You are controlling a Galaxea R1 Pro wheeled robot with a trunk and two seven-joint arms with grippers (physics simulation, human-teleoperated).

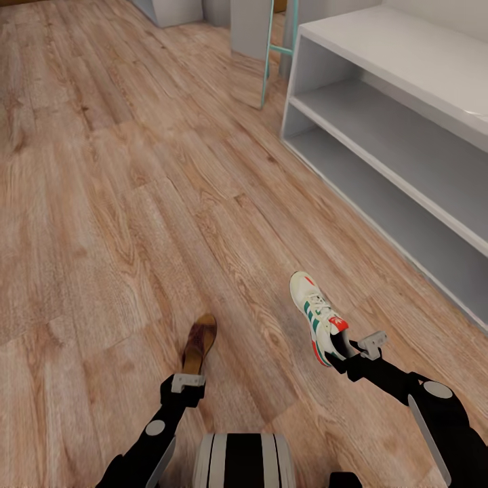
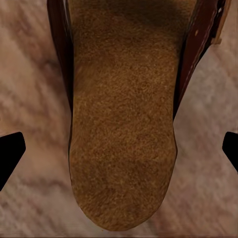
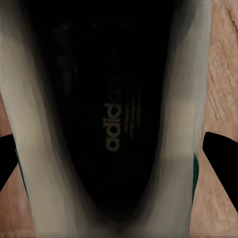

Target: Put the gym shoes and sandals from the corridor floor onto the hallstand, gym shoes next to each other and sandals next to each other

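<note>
A white lace-up gym shoe (image 1: pixel 318 317) with green side stripes and a red-orange tongue is held above the wood-plank corridor floor (image 1: pixel 135 203), toe pointing away, near the hallstand (image 1: pixel 407 135), whose two open shelves are white-grey. The right end effector (image 1: pixel 351 352) sits over its heel, fingers (image 3: pixel 220 148) gripping either side of the shoe's dark opening with pale printed lettering. To the left, a slim brown sandal (image 1: pixel 198 344) lies on the floor; the left end effector (image 1: pixel 188 381) is at its heel, fingers (image 2: pixel 11 148) spread clear of the tan insole.
</note>
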